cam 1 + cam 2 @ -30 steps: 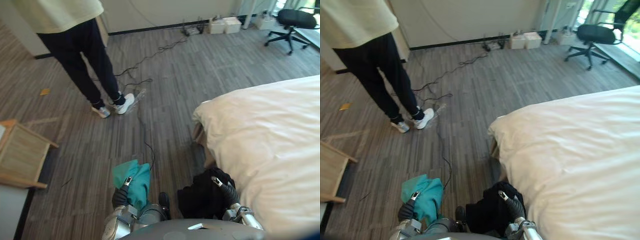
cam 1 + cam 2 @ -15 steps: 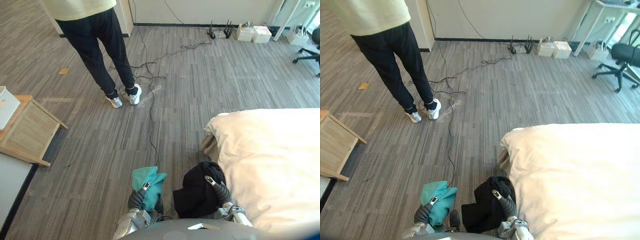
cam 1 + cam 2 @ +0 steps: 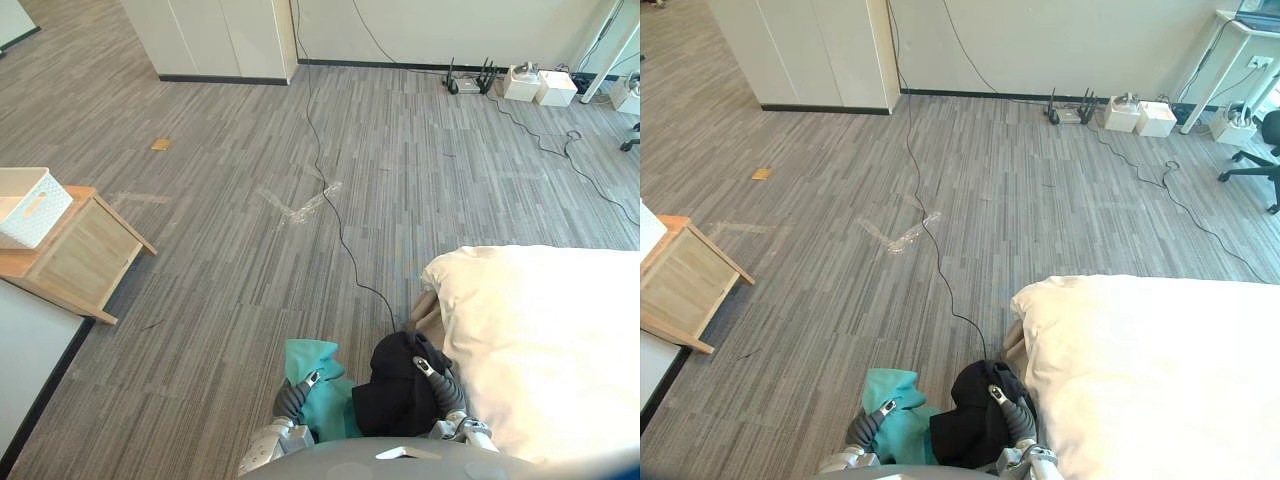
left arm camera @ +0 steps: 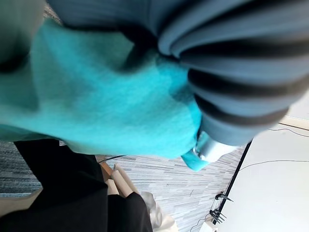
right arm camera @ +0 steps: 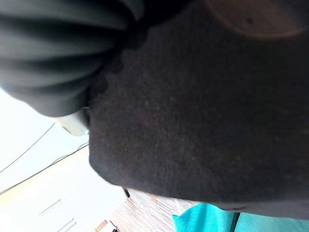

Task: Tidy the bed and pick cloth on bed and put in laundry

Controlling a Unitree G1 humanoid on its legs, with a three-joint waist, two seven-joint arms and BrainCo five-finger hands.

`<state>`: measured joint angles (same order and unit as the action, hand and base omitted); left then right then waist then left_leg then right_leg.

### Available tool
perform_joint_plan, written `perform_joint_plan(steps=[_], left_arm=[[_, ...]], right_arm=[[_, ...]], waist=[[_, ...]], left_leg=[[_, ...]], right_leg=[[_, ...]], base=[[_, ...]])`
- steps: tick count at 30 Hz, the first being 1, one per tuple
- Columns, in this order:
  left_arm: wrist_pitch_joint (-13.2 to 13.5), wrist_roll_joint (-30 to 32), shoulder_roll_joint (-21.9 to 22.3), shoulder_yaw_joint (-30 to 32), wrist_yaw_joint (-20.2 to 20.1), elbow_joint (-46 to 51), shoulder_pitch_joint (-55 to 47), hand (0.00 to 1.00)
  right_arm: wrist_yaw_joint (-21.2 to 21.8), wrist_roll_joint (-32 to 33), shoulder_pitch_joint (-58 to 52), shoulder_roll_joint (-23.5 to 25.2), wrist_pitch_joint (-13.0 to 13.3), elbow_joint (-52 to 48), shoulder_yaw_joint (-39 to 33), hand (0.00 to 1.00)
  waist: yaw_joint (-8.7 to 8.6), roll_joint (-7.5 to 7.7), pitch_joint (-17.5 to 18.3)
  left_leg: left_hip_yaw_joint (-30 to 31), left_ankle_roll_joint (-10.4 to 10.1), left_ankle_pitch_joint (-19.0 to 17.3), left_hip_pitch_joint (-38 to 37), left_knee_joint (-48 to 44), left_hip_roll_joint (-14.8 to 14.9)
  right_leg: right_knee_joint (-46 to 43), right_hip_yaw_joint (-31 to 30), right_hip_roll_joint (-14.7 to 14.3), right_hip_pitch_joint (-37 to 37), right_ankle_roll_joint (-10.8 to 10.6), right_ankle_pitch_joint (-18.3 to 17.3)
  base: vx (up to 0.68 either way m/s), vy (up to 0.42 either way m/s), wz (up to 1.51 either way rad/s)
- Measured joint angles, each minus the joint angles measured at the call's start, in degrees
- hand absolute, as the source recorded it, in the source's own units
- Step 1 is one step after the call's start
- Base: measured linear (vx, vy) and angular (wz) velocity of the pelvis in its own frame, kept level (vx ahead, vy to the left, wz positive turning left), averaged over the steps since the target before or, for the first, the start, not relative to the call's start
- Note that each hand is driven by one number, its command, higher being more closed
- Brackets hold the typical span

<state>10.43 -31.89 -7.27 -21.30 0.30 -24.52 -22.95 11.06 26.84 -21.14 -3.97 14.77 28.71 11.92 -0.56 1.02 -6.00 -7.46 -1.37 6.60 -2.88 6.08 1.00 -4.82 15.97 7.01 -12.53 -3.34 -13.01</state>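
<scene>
My left hand point(image 3: 292, 400) is low in front of me, shut on a teal cloth point(image 3: 322, 392) that hangs above the grey floor. Beside it my right hand point(image 3: 441, 388) is shut on a bunched black cloth point(image 3: 398, 385), close to the bed's corner. The left wrist view has the teal cloth point(image 4: 101, 101) pressed against the hand, with the black cloth point(image 4: 63, 193) below it. In the right wrist view the black cloth point(image 5: 193, 121) covers the hand. The bed point(image 3: 545, 335), under a smooth white duvet, lies at my right.
A wooden side table point(image 3: 75, 255) stands at the left with a white basket point(image 3: 28, 205) on it. Pale cabinets point(image 3: 220, 40) line the far wall, with white boxes point(image 3: 530, 85) along it. A tape scrap point(image 3: 300, 205) lies mid-floor. An office chair point(image 3: 1260, 160) is far right.
The camera has turned, so the whole scene has shifted. The person's legs have left the picture, and the cabinets and white basket have come in. Both hands still hold their cloths.
</scene>
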Motion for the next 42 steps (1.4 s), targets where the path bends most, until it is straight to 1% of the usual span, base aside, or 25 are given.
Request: perform_joint_plan(steps=[5, 8, 10, 15, 16, 17, 19, 21, 23, 26, 27, 29, 30, 31, 32, 33, 34, 35, 36, 37, 38, 39, 40, 41, 42], left_arm=[[-0.04, 0.01, 0.03, 0.48, 0.00, 0.00, 0.52, 1.00], [-0.41, 0.01, 0.03, 0.71, 0.08, 0.00, 0.89, 1.00], [-1.54, -0.01, 0.20, 1.30, 0.12, -0.40, 1.46, 1.00], [-4.66, 0.09, 0.01, 2.49, 0.11, -2.17, 3.91, 1.00], [-5.40, 0.11, -0.10, 2.93, 0.10, -3.18, 5.87, 1.00], [-5.49, 0.11, -0.13, 3.11, 0.09, -3.55, 6.85, 1.00], [-5.95, -0.02, 0.14, 5.11, 0.03, -3.65, 8.90, 1.00], [-6.28, -0.23, 0.16, 6.43, -0.09, -3.71, 8.87, 1.00], [-6.46, -0.79, 0.85, 7.93, -0.33, -3.71, 8.84, 1.00], [-6.45, -1.23, 2.01, 9.07, -0.26, -3.78, 7.86, 1.00], [-6.32, -1.29, 2.66, 9.04, -0.25, -3.85, 7.80, 1.00], [-6.11, -1.30, 3.11, 9.04, -0.25, -3.83, 7.43, 1.00], [-5.73, -1.30, 3.10, 9.44, -0.24, -3.80, 7.38, 1.00], [-5.60, -1.30, 2.91, 10.61, -0.26, -3.73, 7.55, 1.00], [-5.43, -1.31, 2.93, 11.14, -0.26, -3.73, 7.62, 1.00], [-5.15, -1.35, 2.72, 12.37, -0.26, -3.72, 7.61, 1.00], [-5.06, -1.92, 2.48, 12.86, -0.19, -3.31, 7.22, 1.00], [-5.00, -2.57, 2.77, 13.21, -0.15, -3.26, 7.22, 1.00], [-5.00, -3.09, 3.07, 14.12, -0.08, -3.66, 7.25, 1.00], [-5.04, -3.15, 2.81, 14.74, 0.02, -3.76, 6.85, 1.00], [-4.85, -3.19, 2.12, 14.73, 0.06, -3.64, 6.76, 1.00], [-4.83, -3.19, 1.69, 14.74, 0.11, -3.66, 6.75, 1.00], [-4.92, -3.19, 1.24, 14.71, 0.20, -3.80, 6.54, 1.00], [-4.90, -3.19, 1.26, 14.67, 0.25, -3.78, 6.12, 1.00], [-4.90, -3.20, 1.25, 14.47, 0.43, -3.79, 5.76, 1.00]], right_arm=[[0.00, 0.00, -0.05, -0.12, -0.01, 0.00, -0.28, 1.00], [-0.01, 0.13, -0.40, -0.11, -1.23, -0.11, -0.59, 1.00], [-0.11, 0.97, -1.02, -0.06, -3.75, -0.14, -1.40, 1.00], [-0.51, 1.21, -0.14, -0.12, -7.39, -0.19, -3.40, 1.00], [-0.56, 1.36, 1.02, -0.28, -8.88, -0.17, -4.19, 1.00], [-0.55, 1.50, 1.65, -0.49, -9.36, -0.18, -4.42, 1.00], [-0.36, 1.71, 2.90, -1.69, -10.32, -0.57, -5.33, 1.00], [0.14, 1.64, 2.45, -2.51, -10.60, -0.57, -6.51, 1.00], [1.62, 0.93, 2.11, -3.53, -10.59, -0.75, -7.51, 1.00], [2.61, 0.00, 2.16, -3.85, -10.68, -1.09, -7.52, 1.00], [3.06, -0.86, 1.60, -4.11, -10.72, -1.78, -7.72, 1.00], [4.30, -1.83, 0.91, -4.44, -10.69, -1.84, -7.47, 1.00], [4.79, -2.06, 0.56, -4.70, -10.69, -1.51, -6.92, 1.00], [4.99, -2.35, 1.13, -5.00, -10.73, -0.52, -6.11, 1.00], [5.22, -2.37, 1.31, -5.16, -10.73, -0.57, -5.60, 1.00], [5.65, -2.43, 1.42, -5.32, -10.74, -0.53, -5.01, 1.00], [5.83, -2.97, 1.12, -5.35, -10.97, -0.36, -4.71, 1.00], [5.96, -3.41, 0.95, -5.43, -11.01, -0.18, -4.69, 1.00], [6.07, -3.86, 1.43, -5.71, -11.15, 0.39, -4.71, 1.00], [6.07, -4.29, 1.80, -5.60, -11.32, 0.47, -4.64, 1.00], [6.14, -4.63, 2.31, -5.08, -11.34, 0.47, -4.34, 1.00], [6.21, -4.70, 2.06, -4.82, -11.34, 0.57, -4.20, 1.00], [6.29, -4.73, 2.03, -4.76, -11.32, 0.58, -3.84, 1.00], [6.28, -4.69, 1.99, -4.78, -11.32, 0.48, -3.73, 1.00], [6.28, -4.49, 1.49, -4.68, -11.29, -0.26, -3.57, 1.00]], waist=[[-0.13, 0.02, -0.03], [-0.45, 0.09, -0.08], [-0.64, 0.27, -0.18], [-1.30, 0.39, -0.36], [-1.58, 0.66, -0.69], [-1.58, 0.78, -1.29], [-1.48, 0.86, -4.14], [-1.10, 0.07, -4.94], [-0.04, -1.20, -5.66], [0.41, -1.80, -6.88], [0.61, -2.84, -7.19], [0.78, -4.20, -7.37], [1.53, -4.45, -7.43], [2.13, -2.97, -7.22], [2.58, -2.47, -7.10], [3.29, -1.34, -6.52], [3.79, 0.48, -5.34], [3.89, 0.41, -4.53], [3.52, 0.89, -4.95], [3.15, 1.41, -4.90], [3.12, 2.07, -4.94], [2.96, 2.61, -5.10], [2.68, 2.76, -5.36], [2.41, 2.73, -5.42], [1.69, 2.64, -5.47]], left_leg=[[-0.85, 0.03, -0.31, -0.05, -0.01, 0.17], [-1.48, -0.04, -0.88, -0.04, -0.02, 0.24], [-1.54, -0.11, -1.03, -0.02, -0.03, 0.14], [-1.75, -0.49, -1.66, 0.36, -0.58, 0.24], [-1.62, -0.38, -4.32, 4.49, -7.46, 0.47], [-1.91, -0.32, -5.40, 6.57, -11.56, 0.70], [-5.37, 0.63, -7.84, 12.34, -26.25, 2.62], [-6.25, 0.80, -8.07, 13.49, -31.01, 3.46], [-6.21, 0.77, -8.05, 12.34, -29.16, 3.14], [-6.84, 0.07, -9.35, 13.09, -29.26, 2.94], [-7.26, 0.04, -9.63, 13.12, -26.04, 3.12], [-7.48, -0.47, -8.85, 14.08, -22.05, 4.39], [-8.22, 0.32, -5.93, 14.28, -21.55, 5.38], [-9.66, 2.09, -7.31, 14.35, -22.63, 4.49], [-10.32, 2.30, -8.27, 14.73, -23.45, 4.07], [-11.66, 3.23, -10.59, 15.58, -25.50, 3.19], [-12.63, 3.51, -13.05, 15.32, -26.10, 1.42], [-12.88, 3.90, -14.16, 14.76, -25.59, 0.54], [-12.88, 5.52, -15.14, 13.88, -25.62, -0.09], [-12.63, 5.94, -15.98, 12.25, -24.83, -0.99], [-12.10, 6.42, -16.79, 9.32, -22.69, -2.37], [-11.75, 6.43, -17.01, 7.76, -21.58, -3.12], [-10.51, 6.06, -17.21, 4.66, -19.37, -3.91], [-9.28, 6.07, -17.58, 2.14, -17.75, -3.97], [-7.45, 6.00, -17.87, -0.57, -15.80, -3.96]], right_leg=[[0.41, -0.62, -0.07, 0.15, -0.01, -0.01], [0.72, -1.16, -0.08, 0.30, 0.00, -0.01], [0.93, -1.18, -0.18, 0.17, 0.00, 0.00], [1.35, -1.15, -0.37, 0.16, 0.06, -0.04], [0.74, -0.88, 0.16, 0.74, 0.07, -0.01], [0.43, -0.74, 0.29, 0.85, 0.08, 0.00], [-0.20, 0.51, 0.39, -0.83, 0.08, 0.01], [-0.20, 0.56, 0.23, -2.76, 0.08, 0.00], [0.00, 0.51, 0.32, -3.30, 0.08, 0.00], [1.30, 0.71, 0.43, -4.42, 0.17, 0.00], [2.18, 1.06, 0.13, -5.32, 0.48, -0.18], [2.91, 1.47, -0.89, -6.51, 1.30, -0.98], [2.80, 1.35, -1.00, -6.81, 0.82, -1.96], [1.88, 0.13, 0.39, -6.37, 0.79, -3.28], [1.25, -0.60, 1.17, -5.77, 0.86, -3.82], [0.23, -1.63, 2.73, -4.70, 1.42, -5.27], [-0.23, -2.42, 4.94, -4.39, 3.05, -6.37], [-4.01, -2.90, 5.48, -3.73, 2.54, -6.07], [-14.83, -3.38, 7.05, 0.49, -0.08, -5.09], [-29.25, -5.16, 9.49, 7.46, -4.77, -0.92], [-41.96, -6.98, 11.59, 12.90, -5.60, 5.74], [-47.09, -7.21, 12.54, 15.28, -5.43, 6.64], [-53.54, -6.15, 13.35, 18.85, -3.71, 5.49], [-54.95, -4.46, 13.06, 20.63, -1.93, 4.30], [-54.05, -1.14, 12.72, 22.51, -1.66, 2.33]], base=[[0.00, -0.001, -0.05], [0.00, -0.009, -0.08], [0.04, -0.034, -0.03], [0.07, -0.051, 0.01], [0.06, -0.026, 0.16], [0.03, -0.029, 0.21], [-0.05, -0.021, 0.20], [-0.01, 0.002, 0.20], [0.02, 0.022, 0.05], [-0.02, 0.041, 0.20], [-0.04, 0.083, 0.34], [-0.04, 0.125, 0.24], [0.02, 0.195, -0.05], [0.06, 0.199, -0.17], [0.13, 0.206, -0.30], [0.20, 0.207, -0.30], [0.32, 0.223, -0.31], [0.33, 0.169, -0.15], [0.35, 0.174, 0.00], [0.33, 0.220, 0.22], [0.33, 0.229, 0.27], [0.46, 0.238, 0.33], [0.40, 0.172, 0.31], [0.49, 0.183, 0.53], [0.43, 0.109, 0.62]])
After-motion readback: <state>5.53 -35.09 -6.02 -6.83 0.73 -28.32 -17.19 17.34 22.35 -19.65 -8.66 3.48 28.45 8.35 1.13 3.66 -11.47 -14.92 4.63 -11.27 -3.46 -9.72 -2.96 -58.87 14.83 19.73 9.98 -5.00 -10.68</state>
